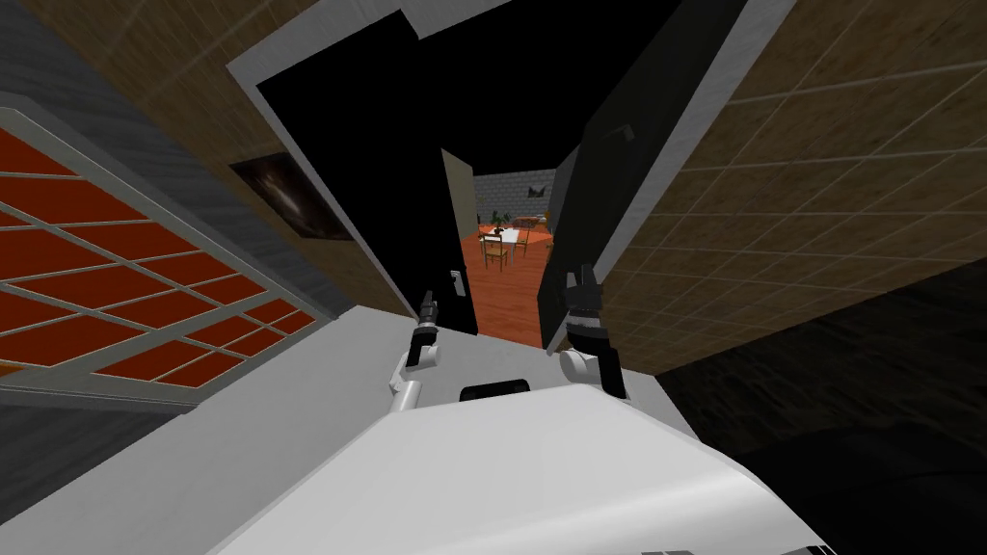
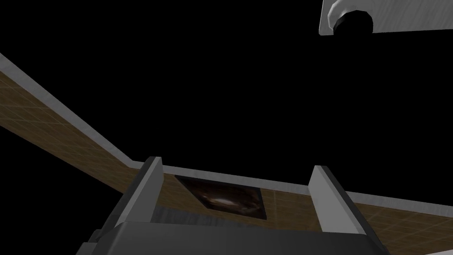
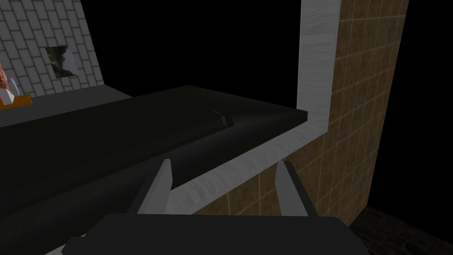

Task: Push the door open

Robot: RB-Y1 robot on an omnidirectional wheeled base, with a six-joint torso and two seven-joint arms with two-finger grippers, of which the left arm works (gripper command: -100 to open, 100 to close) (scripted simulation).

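Well, at our far left a red-paned window [image 1: 125, 279] takes up the near wall, and a dark framed picture [image 1: 289, 198] hangs on the brown tiled wall beside the doorway. Our left gripper [image 2: 236, 164] hovers at the doorway's left side with its jaws wide apart and empty, and a white plate with a dark knob [image 2: 349, 17] shows beyond them. Through the gap we see a dining table [image 1: 501, 236] on an orange floor. To the right, the dark door [image 1: 617, 164] stands angled well off its white frame [image 3: 316, 66]. Our right gripper [image 3: 225, 162] sits close by the door, jaws open and gripping nothing; we cannot tell whether it is touching. We judge the push on the left door leaf yet to come, with that leaf still shut.
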